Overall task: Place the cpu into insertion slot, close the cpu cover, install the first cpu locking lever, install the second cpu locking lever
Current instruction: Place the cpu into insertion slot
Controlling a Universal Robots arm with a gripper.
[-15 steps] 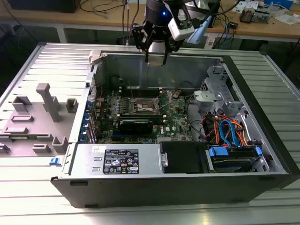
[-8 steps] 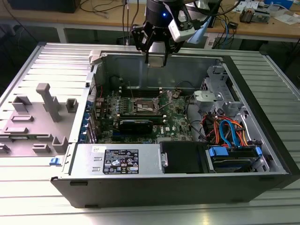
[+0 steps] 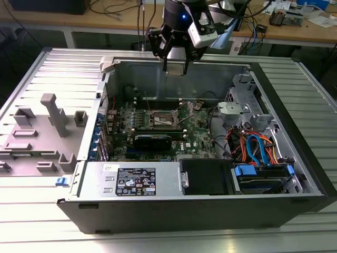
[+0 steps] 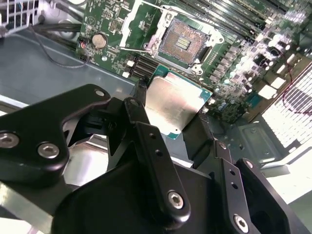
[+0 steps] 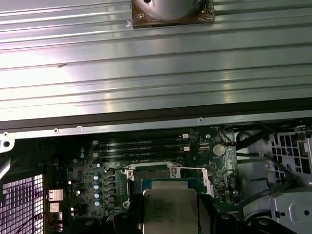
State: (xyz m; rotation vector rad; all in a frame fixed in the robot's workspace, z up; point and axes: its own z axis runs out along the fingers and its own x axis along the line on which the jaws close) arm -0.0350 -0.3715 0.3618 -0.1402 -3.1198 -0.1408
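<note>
My gripper (image 3: 176, 67) hangs above the back wall of the open computer case, shut on the cpu (image 4: 173, 105), a flat square chip with a dull silver top. In both wrist views the black fingers (image 4: 139, 105) press on two opposite edges of the cpu (image 5: 170, 210). The insertion slot (image 4: 187, 41) lies bare on the green board beyond the chip, its dark pin field showing. The cpu cover (image 4: 142, 23) stands swung open beside the slot. In the exterior view the insertion slot (image 3: 162, 120) sits on the board, well below and in front of the gripper.
Long black memory slots (image 4: 229, 14) run beside the socket, and a coin battery (image 4: 99, 40) sits near it. A silver power supply (image 3: 131, 182) fills the case front. A drive cage with blue and orange cables (image 3: 258, 147) stands on the exterior view's right. A grey fixture (image 3: 50, 124) lies outside on its left.
</note>
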